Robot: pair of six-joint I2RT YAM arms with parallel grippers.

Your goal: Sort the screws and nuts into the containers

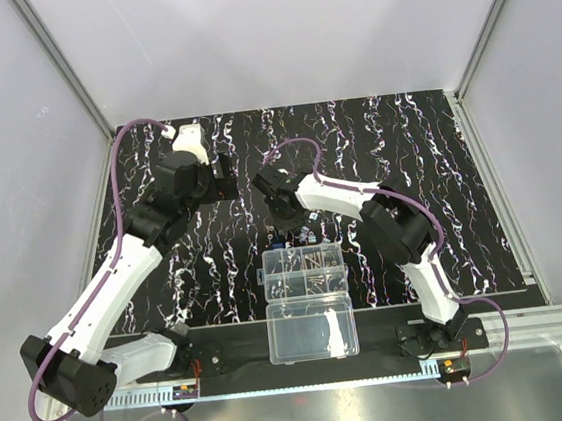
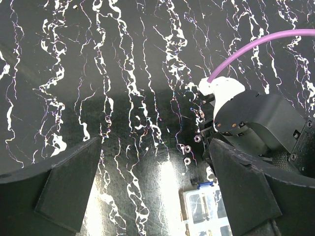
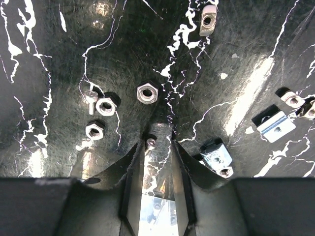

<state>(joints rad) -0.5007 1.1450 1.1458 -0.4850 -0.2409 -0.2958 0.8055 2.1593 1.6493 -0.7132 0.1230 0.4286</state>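
Containers [image 1: 305, 271]: near my bases, between the arms, some w/ metal parts inside. Beyond them, R gripper [image 3: 156, 142] is part-open, tips straddling a small screw [image 3: 151, 142] on the worktop [image 3: 59, 59], not clamped on it. Hex nuts [image 3: 147, 93] lie just ahead. Far left, L gripper [image 2: 155, 143] is wide open and empty.

The top camera looks down from above and behind the arms over the whole bench [image 1: 456, 152]. The left wrist camera looks from higher up past the left fingers [image 2: 64, 189]. The right wrist camera sits close over nuts [image 3: 147, 93] just ahead of the right fingers [image 3: 129, 169]. Both wrist views share those nuts.
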